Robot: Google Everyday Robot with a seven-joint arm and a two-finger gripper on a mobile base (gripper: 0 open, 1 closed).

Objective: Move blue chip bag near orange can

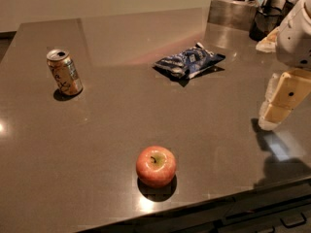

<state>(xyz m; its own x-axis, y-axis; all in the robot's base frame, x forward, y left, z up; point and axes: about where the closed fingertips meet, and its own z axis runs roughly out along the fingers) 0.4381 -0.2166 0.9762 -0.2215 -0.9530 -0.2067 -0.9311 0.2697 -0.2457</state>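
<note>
Blue chip bag [189,61] lies well right of the orange can [64,72], not yet moved. The gripper [279,103] hangs farther right of the can; it stands wide open.

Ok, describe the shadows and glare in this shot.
Camera view: the apple, orange can and blue chip bag each cast a small dark shadow at their base; the glossy table carries a pale glare streak behind the bag; the gripper, hanging at the right edge, throws a shadow with a bright reflection beneath it.
</note>
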